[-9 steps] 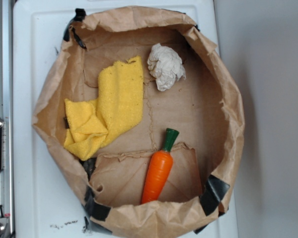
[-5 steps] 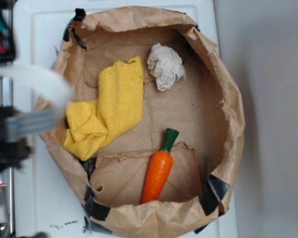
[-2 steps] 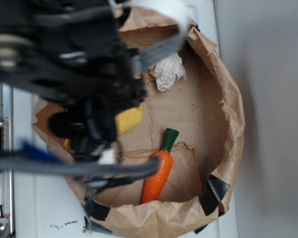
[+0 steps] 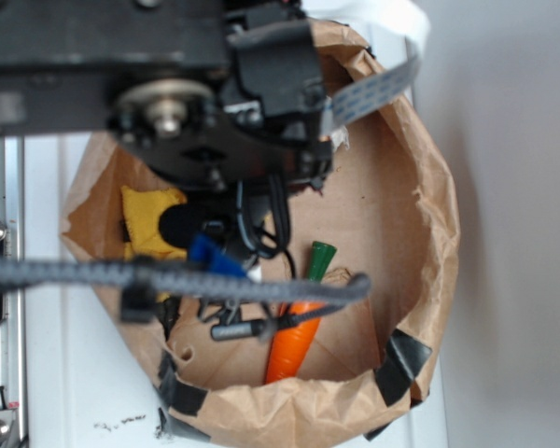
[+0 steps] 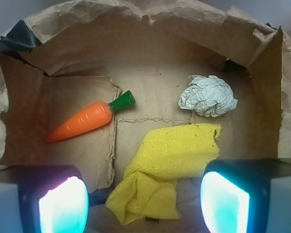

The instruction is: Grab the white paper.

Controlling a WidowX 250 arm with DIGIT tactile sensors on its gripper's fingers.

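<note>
The step in hand looks like the approach: the gripper (image 5: 140, 204) hangs over the bag (image 5: 150, 34) with nothing between its fingers.

Going left to right in the wrist view: the left finger (image 5: 63, 206) sits at about 7 o'clock of the frame, glowing pale blue. Above it, at 9 o'clock, the carrot (image 5: 82, 120) lies on the bag floor, its green top pointing toward the middle. Near the centre and down to 6 o'clock, the cloth (image 5: 167, 165) lies partly bunched, right between the two fingers. At roughly 2 o'clock the paper (image 5: 207, 96) rests on the floor, just beyond the cloth's far corner, near the bag's far-right wall. The right finger (image 5: 223, 201) closes the row at 5 o'clock. The fingers stand wide apart, empty.

The next move, as I judge it, calls for travel toward 2 o'clock so the paper, not the cloth, ends up between the fingers, then a descent without snagging the bag wall.

The paper is a crumpled off-white wad, lumpy and deeply creased, shorter than the carrot. It should compress readily when pinched.

In the exterior view the arm (image 4: 168, 93) covers the paper; only the carrot (image 4: 294, 345) and a bit of cloth (image 4: 145, 219) show.
</note>
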